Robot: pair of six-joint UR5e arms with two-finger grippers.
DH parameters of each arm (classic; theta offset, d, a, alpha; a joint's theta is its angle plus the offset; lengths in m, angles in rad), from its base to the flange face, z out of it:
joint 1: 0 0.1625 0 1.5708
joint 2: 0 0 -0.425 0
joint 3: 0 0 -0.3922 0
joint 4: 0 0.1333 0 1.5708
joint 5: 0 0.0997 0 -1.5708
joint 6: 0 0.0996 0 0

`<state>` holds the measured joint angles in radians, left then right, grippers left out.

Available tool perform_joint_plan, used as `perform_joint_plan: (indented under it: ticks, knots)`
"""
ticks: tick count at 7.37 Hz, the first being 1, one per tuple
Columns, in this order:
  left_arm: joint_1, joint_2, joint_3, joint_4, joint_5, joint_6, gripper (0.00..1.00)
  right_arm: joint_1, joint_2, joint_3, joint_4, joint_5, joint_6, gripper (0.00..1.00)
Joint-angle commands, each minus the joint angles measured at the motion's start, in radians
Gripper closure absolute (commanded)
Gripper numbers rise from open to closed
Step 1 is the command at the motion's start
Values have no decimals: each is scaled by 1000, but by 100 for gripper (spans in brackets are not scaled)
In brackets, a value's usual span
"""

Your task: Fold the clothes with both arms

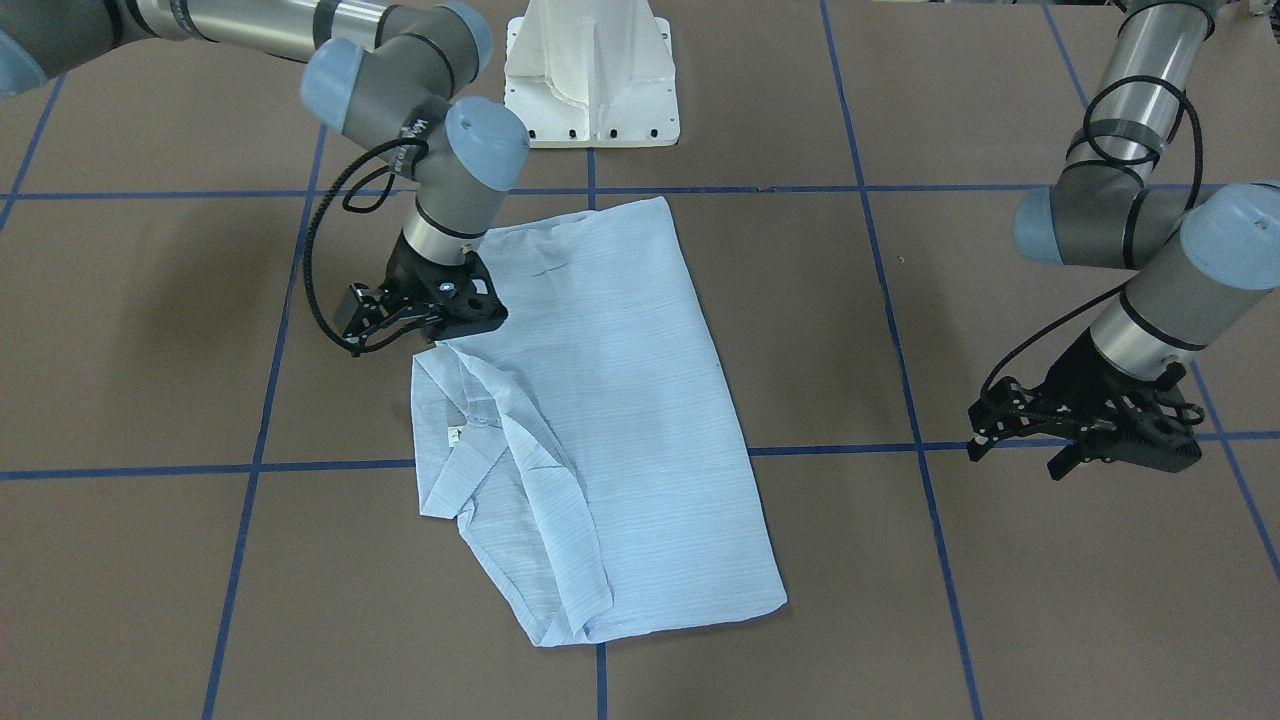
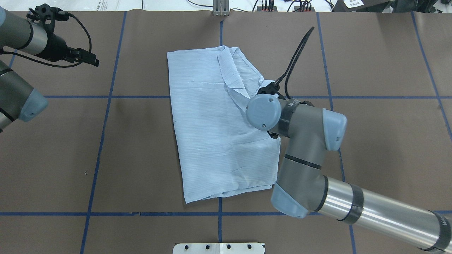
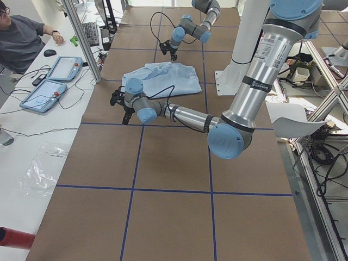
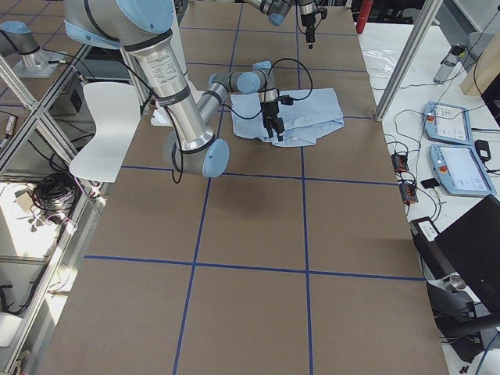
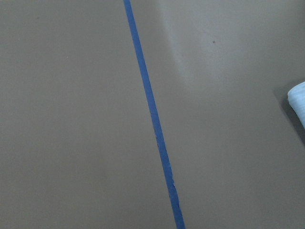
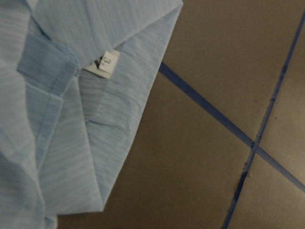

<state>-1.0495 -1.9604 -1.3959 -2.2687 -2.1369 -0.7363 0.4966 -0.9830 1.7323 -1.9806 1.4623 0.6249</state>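
Note:
The light blue striped shirt (image 1: 620, 400) lies folded into a long panel mid-table, also in the overhead view (image 2: 212, 123). Its collar with a white size label (image 6: 106, 62) lies at one edge. My right gripper (image 1: 440, 325) hovers at that collar-side edge. In the overhead view it is hidden under its own wrist (image 2: 263, 113). Its jaws are open and hold no cloth. My left gripper (image 1: 1120, 465) is off the shirt, over bare table, and looks open and empty (image 2: 93, 60). The left wrist view shows only a shirt corner (image 5: 298, 100).
The white pedestal base (image 1: 590, 80) stands at the robot's side of the table. Blue tape lines (image 1: 255, 470) cross the brown table cover. An operator (image 3: 22, 38) sits beside control tablets (image 3: 54, 76). A white curved panel of the robot's stand juts out beside the table.

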Motion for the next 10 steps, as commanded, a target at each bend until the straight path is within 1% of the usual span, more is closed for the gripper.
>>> perform_joint_plan:
  ticks: [1,2,3,4,6,7,10]
  knots:
    - [0,0,0,0,0,0,0,13,-72,85,12,10,1,0]
    - [0,0,0,0,0,0,0,22,-59,89,37,47,45,0]
    - [0,0,0,0,0,0,0,28,-57,76,166,97,85,0]
    - [0,0,0,0,0,0,0,28,-42,49,271,101,105,0]
    - [0,1,0,0,0,0,0,25,167,-160,302,99,148,0]
    - [0,1,2,0,0,0,0,23,181,-195,301,98,136,0]
    - [0,1,3,0,0,2,0,10,178,-223,292,92,95,0]
